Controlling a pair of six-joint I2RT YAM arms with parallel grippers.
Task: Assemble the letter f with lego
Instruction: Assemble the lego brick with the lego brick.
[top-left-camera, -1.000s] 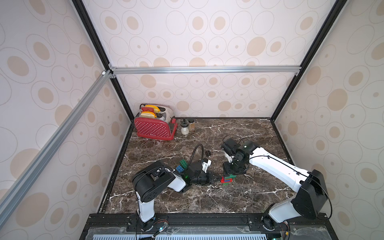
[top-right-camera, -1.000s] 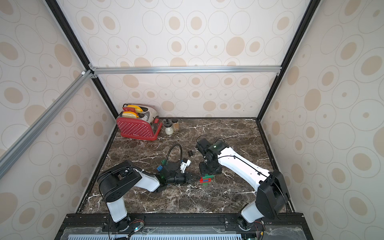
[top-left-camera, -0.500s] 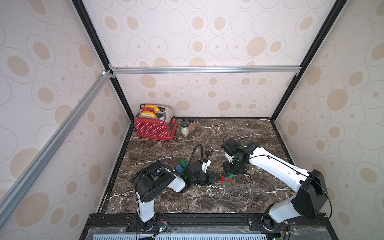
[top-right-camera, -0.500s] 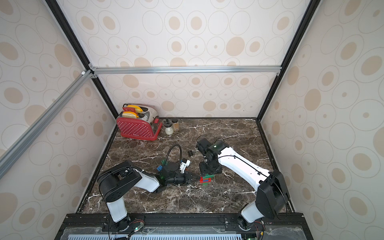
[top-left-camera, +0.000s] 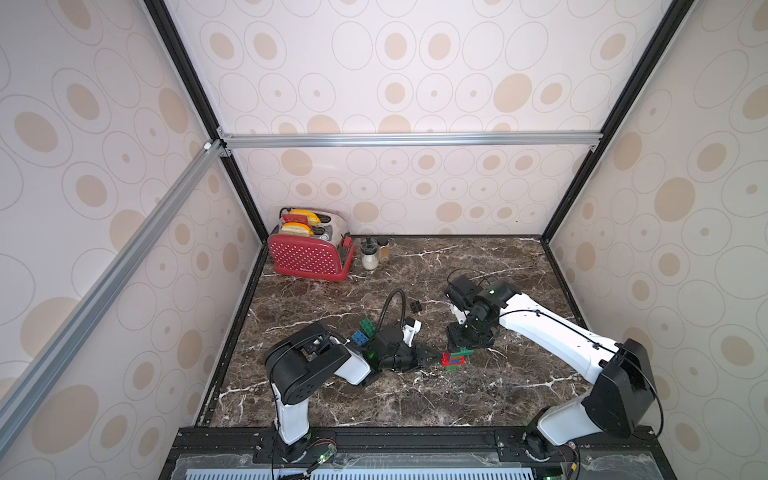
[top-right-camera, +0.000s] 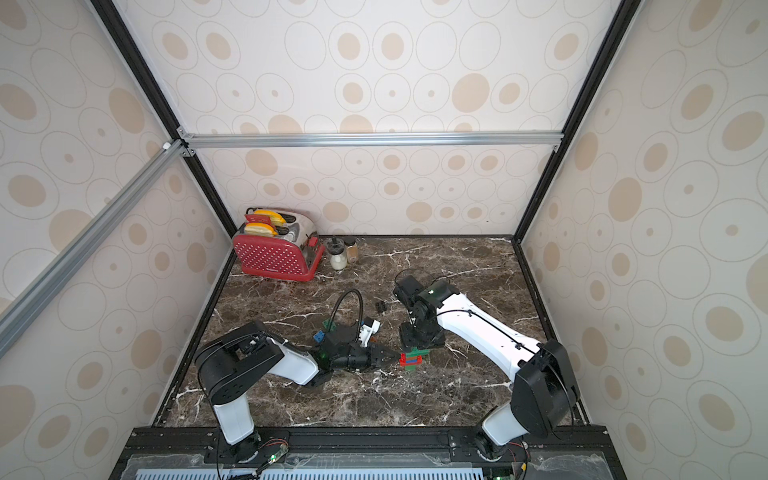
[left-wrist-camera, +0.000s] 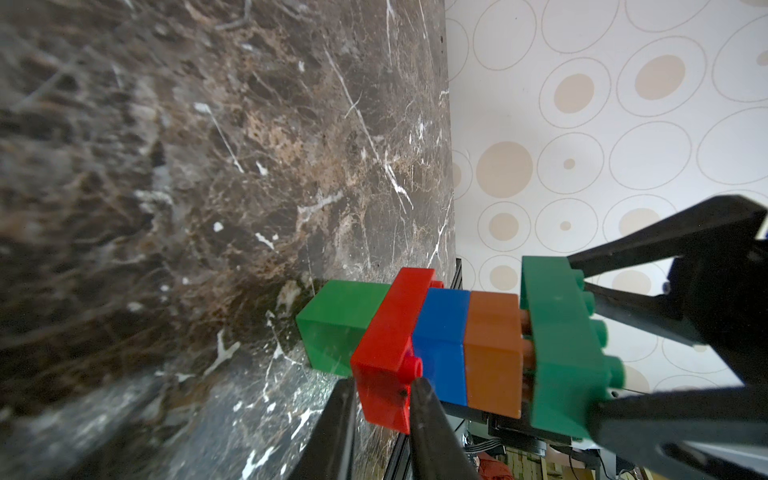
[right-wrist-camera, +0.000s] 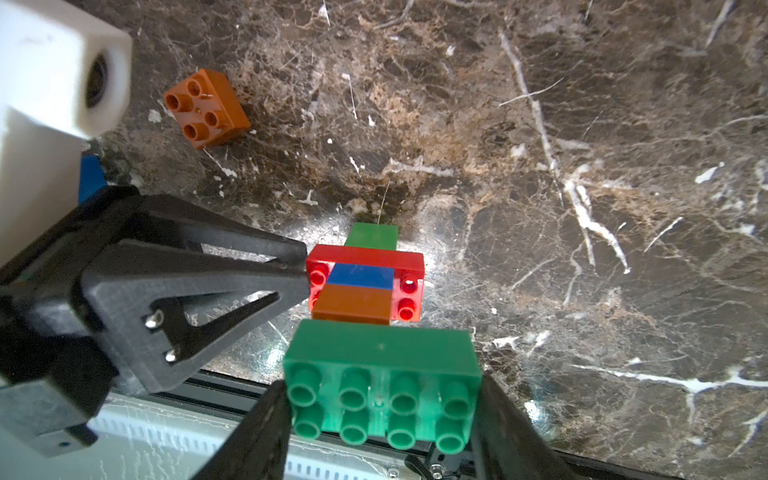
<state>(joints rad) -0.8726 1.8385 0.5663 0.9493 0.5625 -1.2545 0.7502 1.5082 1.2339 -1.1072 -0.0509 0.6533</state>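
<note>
Your right gripper pinches the green brick, half-seated atop the lego stack (on the surface, 3 o'clock from the left gripper clamping its red brick); an off-centre push could topple it.

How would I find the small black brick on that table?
Start at the red toaster in the far corner of the table and come toward the middle. The black brick lies there alone, beyond the coloured stack. It is the only dark brick; every other is brightly coloured.
</note>
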